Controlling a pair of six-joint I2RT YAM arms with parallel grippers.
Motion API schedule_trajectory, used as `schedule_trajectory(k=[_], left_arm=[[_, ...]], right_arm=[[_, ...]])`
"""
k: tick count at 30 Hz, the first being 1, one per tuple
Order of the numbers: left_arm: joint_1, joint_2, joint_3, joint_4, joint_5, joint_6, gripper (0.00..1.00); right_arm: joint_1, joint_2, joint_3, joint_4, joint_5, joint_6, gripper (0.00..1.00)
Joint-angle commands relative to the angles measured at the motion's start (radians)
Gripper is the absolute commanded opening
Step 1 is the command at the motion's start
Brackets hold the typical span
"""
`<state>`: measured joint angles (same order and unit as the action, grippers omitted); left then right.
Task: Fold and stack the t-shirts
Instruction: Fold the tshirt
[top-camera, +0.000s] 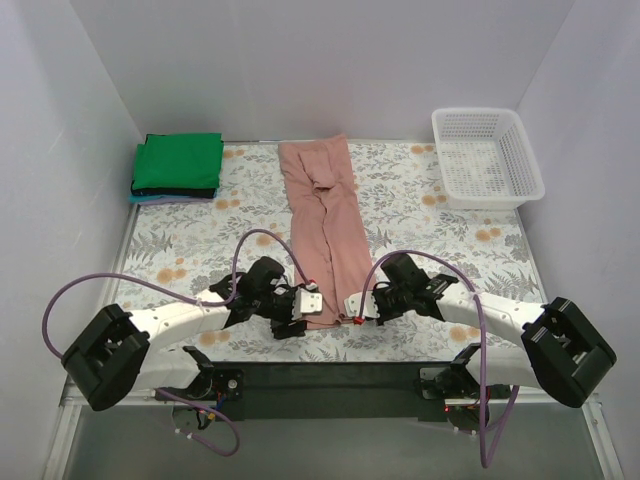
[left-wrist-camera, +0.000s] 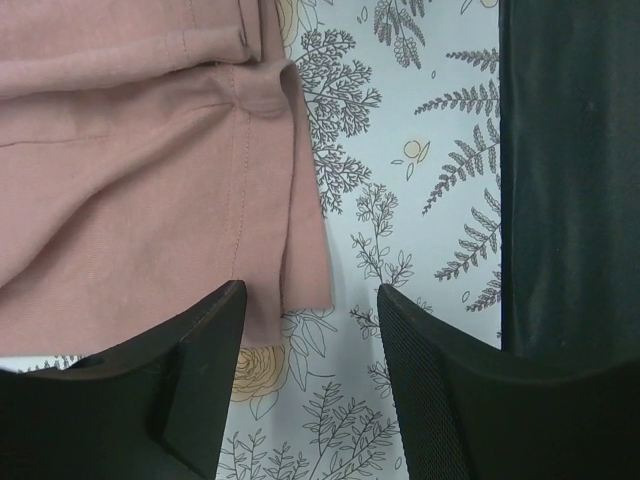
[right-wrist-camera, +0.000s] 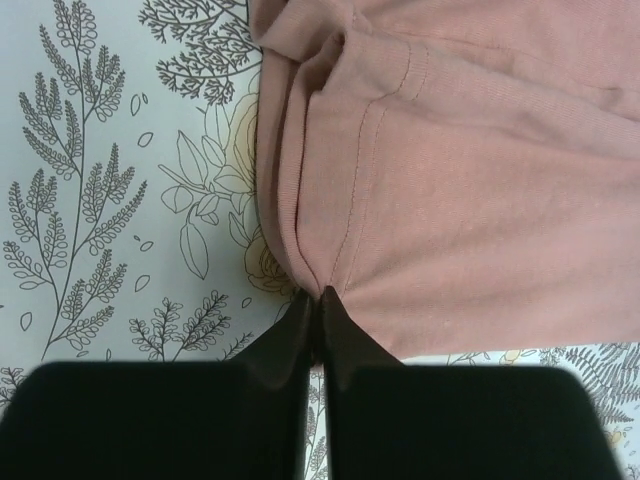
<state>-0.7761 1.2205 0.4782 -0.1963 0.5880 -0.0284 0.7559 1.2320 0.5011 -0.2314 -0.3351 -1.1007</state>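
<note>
The pink t-shirt (top-camera: 322, 225) lies lengthwise on the tabletop (top-camera: 440, 250), well left of the white basket (top-camera: 492, 197). Right gripper (right-wrist-camera: 318, 295) jaws clench its near hem; left gripper (left-wrist-camera: 310, 300) jaws stand released at its other near corner.

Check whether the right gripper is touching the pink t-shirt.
Touching. The right wrist view shows the right gripper closed, its fingertips meeting on the folded near edge of the pink t-shirt.

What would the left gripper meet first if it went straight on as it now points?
The left gripper, jaws open, would likely meet the hem corner of the dusty pink t-shirt first, though depth is unclear.
</note>
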Motion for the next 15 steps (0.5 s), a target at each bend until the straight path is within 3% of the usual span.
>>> schedule_trajectory(k=[1, 9, 15], left_arm=[[-0.012, -0.009, -0.016, 0.029, -0.028, 0.025, 0.53], [-0.06, 0.08, -0.026, 0.077, -0.146, 0.021, 0.49], [-0.075, 0.103, -0.035, 0.08, -0.223, 0.024, 0.34]], right_arm=[[0.006, 0.027, -0.027, -0.043, 0.036, 0.016, 0.01], [0.006, 0.043, 0.005, -0.055, 0.042, 0.047, 0.01], [0.006, 0.021, 0.024, -0.097, 0.025, 0.055, 0.01]])
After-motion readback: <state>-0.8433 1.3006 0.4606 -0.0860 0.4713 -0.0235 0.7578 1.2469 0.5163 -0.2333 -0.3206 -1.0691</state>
